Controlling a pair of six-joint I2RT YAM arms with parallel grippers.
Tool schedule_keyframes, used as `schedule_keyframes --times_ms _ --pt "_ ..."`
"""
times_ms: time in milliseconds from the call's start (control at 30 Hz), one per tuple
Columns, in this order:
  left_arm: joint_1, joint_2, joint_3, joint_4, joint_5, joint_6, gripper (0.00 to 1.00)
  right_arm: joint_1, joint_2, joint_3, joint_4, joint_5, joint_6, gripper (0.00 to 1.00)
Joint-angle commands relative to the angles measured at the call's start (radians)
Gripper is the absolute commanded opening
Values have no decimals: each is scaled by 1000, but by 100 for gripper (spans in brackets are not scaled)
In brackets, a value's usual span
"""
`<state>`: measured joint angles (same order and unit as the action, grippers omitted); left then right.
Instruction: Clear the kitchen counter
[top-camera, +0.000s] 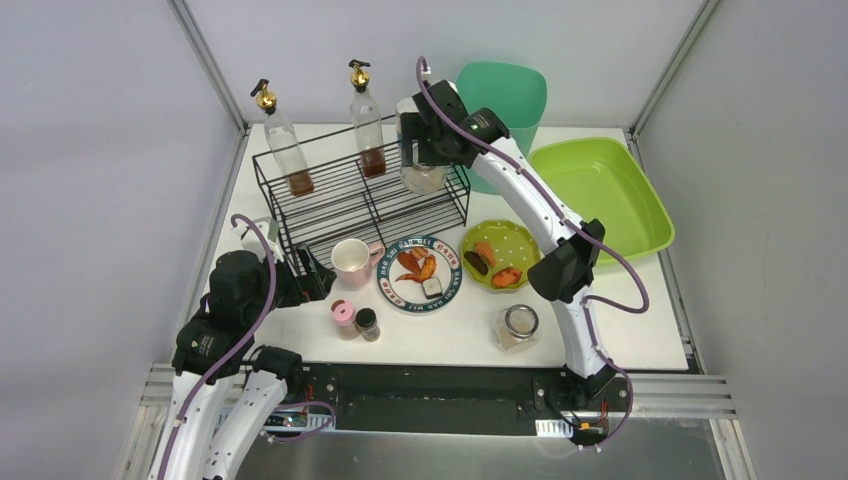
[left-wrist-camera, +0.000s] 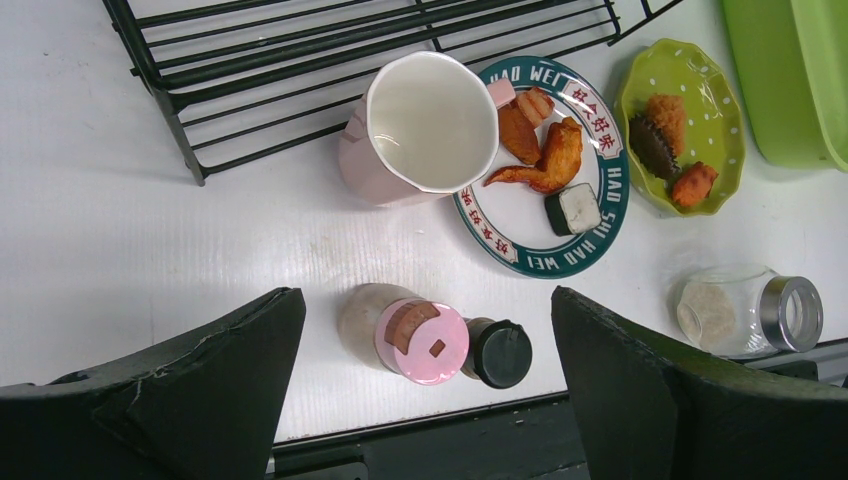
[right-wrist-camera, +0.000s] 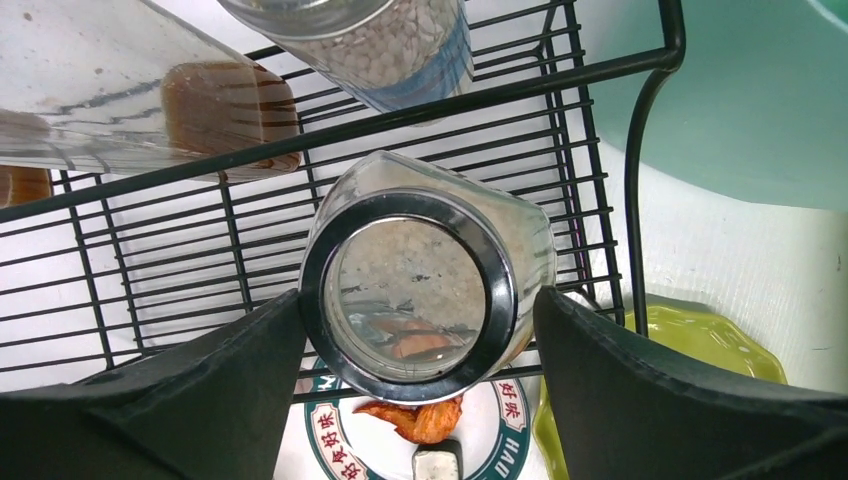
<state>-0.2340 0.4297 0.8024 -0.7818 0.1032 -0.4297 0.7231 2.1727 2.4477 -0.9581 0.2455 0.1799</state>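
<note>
The white kitchen counter (top-camera: 640, 330) holds a black wire rack (top-camera: 340, 200), a pink mug (top-camera: 350, 260), a teal-rimmed plate (top-camera: 448, 290) with food, and a small green plate (top-camera: 525, 235) with food. It also holds a glass jar (top-camera: 517, 327) and two shakers, one pink-lidded (top-camera: 343, 317) and one black-lidded (top-camera: 367, 322). My right gripper (top-camera: 425, 150) is open at the rack's right end. Its jaws stand on either side of a metal-lidded jar (right-wrist-camera: 420, 270) resting on the rack top. My left gripper (left-wrist-camera: 428, 295) is open and empty above and to the left of both shakers (left-wrist-camera: 420, 340).
Two pump bottles (top-camera: 285, 150) (top-camera: 368, 125) stand on the rack, and another jar (right-wrist-camera: 400, 50) sits behind the one between my jaws. A lime-green tub (top-camera: 640, 215) is at the right, and a teal bin (top-camera: 500, 95) is behind it. The counter's front edge lies just below the shakers.
</note>
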Motion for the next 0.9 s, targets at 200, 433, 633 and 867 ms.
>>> schedule_keyframes --times_ms 200,433,633,867 --pt "11 -4 -5 36 10 7 99 22 -133 -32 30 4 8 99" --pt "12 -3 -6 36 8 6 99 59 -360 -288 72 66 9 99" --pt "12 -4 -6 36 6 6 99 86 -640 -624 83 123 46 99" --pt "11 -10 -6 36 8 8 99 91 -942 -984 1 174 159 99"
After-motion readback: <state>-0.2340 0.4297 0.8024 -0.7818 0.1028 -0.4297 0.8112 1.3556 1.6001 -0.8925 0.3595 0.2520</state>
